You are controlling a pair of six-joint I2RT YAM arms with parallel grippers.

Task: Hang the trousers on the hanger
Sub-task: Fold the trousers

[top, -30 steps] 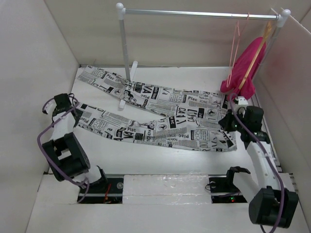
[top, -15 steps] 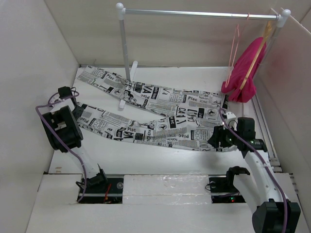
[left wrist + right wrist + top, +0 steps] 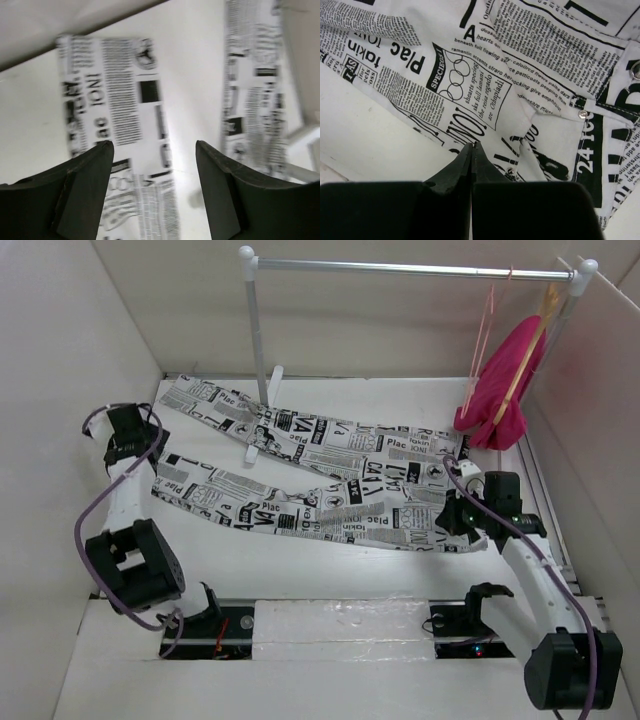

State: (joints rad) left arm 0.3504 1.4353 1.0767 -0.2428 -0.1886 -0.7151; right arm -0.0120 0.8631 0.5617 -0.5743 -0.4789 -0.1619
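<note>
The step in hand looks like getting a grip on the long white trousers printed with black newspaper text (image 3: pixel 330 480), which lie flat on the white tabletop (image 3: pixel 300 565), legs fanned to the left and waist to the right. The right gripper (image 3: pixel 472 146) has its jaws pressed together at the waist cloth by the snaps (whether a fold is pinched between them I cannot tell). The left gripper (image 3: pixel 153 146) hovers wide open and empty over the nearer leg's cuff. The thin salmon-pink wire hanger (image 3: pixel 484 340) hangs untouched on the metal rail (image 3: pixel 400 267) at the far right, just beside a magenta garment (image 3: pixel 505 380). Next, the cloth probably needs gathering and lifting toward that wire. Plain white walls box in the table closely.
</note>
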